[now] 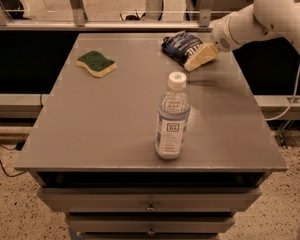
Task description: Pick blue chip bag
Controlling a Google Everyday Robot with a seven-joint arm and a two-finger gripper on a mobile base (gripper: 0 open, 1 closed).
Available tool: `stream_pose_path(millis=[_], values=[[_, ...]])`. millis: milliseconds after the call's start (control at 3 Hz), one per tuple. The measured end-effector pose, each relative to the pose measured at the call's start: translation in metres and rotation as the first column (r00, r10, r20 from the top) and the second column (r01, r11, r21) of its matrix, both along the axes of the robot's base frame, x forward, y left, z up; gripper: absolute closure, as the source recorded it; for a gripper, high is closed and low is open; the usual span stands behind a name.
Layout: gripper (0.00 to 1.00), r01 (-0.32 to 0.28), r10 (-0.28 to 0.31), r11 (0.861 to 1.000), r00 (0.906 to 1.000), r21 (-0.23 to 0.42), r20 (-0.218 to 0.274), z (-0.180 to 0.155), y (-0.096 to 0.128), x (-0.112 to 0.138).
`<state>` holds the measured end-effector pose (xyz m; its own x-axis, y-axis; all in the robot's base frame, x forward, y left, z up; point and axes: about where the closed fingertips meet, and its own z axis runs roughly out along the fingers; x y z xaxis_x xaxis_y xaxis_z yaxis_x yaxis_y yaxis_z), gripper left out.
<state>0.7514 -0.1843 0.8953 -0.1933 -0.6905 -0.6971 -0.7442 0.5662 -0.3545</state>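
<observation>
The blue chip bag (pixel 182 46) is a crumpled dark navy foil bag with white lettering. It lies at the far right of the grey table (pixel 115 124). My gripper (pixel 199 59) comes in from the right on a white arm (pixel 260 19). Its cream-coloured tip sits at the bag's near right edge, low over the table and overlapping the bag.
A clear water bottle (pixel 172 118) with a white cap stands upright at the centre front of the table. A green-and-yellow sponge (pixel 96 64) lies at the far left. A metal railing runs behind the table. Drawers sit below the front edge.
</observation>
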Motion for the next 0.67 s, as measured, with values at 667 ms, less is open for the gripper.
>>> stream_pose_path(millis=[667], values=[[0.0,0.047,-0.043,0.993,0.9983,0.111,-0.041,-0.0159,-0.0058,0.0209]])
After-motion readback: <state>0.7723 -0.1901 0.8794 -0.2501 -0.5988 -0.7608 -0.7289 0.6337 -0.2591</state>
